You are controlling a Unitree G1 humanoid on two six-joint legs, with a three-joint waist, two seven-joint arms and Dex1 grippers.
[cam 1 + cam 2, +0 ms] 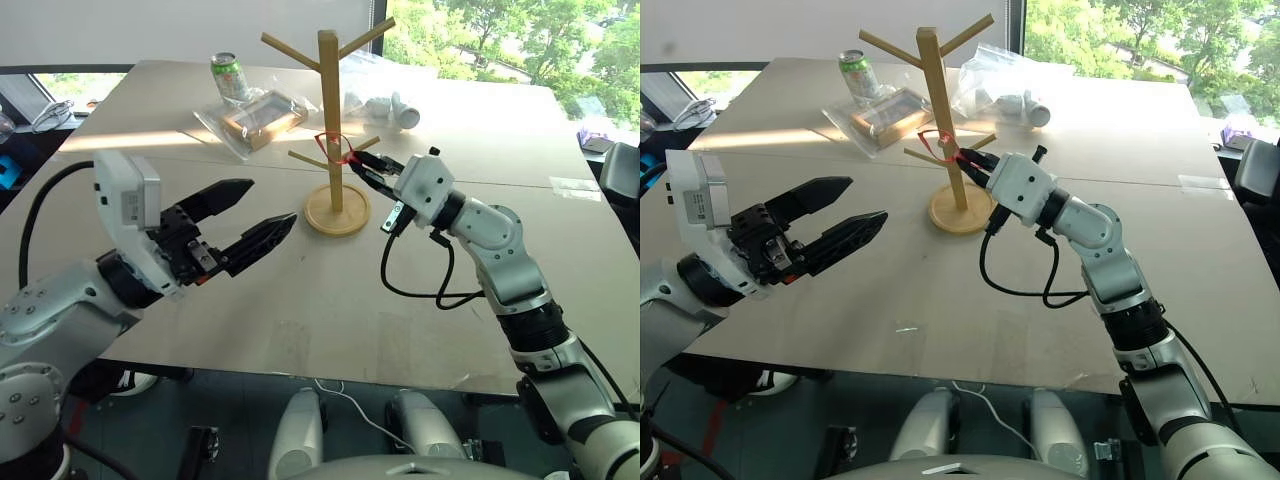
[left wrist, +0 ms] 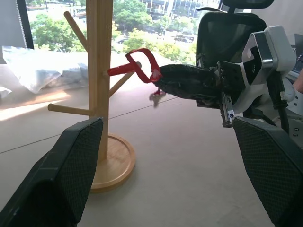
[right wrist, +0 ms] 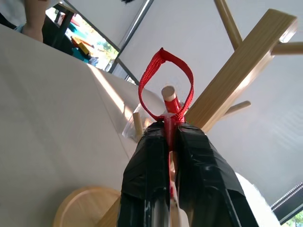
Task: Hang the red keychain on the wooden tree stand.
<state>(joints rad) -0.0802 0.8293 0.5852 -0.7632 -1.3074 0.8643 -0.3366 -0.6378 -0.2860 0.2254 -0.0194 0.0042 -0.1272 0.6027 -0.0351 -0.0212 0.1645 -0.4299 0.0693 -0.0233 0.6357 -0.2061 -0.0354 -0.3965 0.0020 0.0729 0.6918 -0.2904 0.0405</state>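
Observation:
The wooden tree stand [image 1: 328, 110] rises from its round base [image 1: 337, 212] at the middle of the table. My right gripper [image 1: 354, 157] is shut on the red keychain [image 1: 335, 148], holding it level against the stand from the right. The strap's loop [image 3: 151, 71] stands around the tip of a lower peg [image 3: 168, 93], and in the left wrist view the keychain [image 2: 147, 54] sits at that peg's end with small dark bits hanging below. My left gripper [image 1: 272, 203] hovers open and empty to the left of the stand, well apart from it; its pads [image 2: 71, 175] frame the stand.
A green can [image 1: 230, 75] and a clear bag with a flat framed object [image 1: 255, 120] lie behind the stand on the left. A plastic bag of white items [image 1: 385, 105] lies behind on the right. A black cable [image 1: 410, 285] loops from my right wrist over the table.

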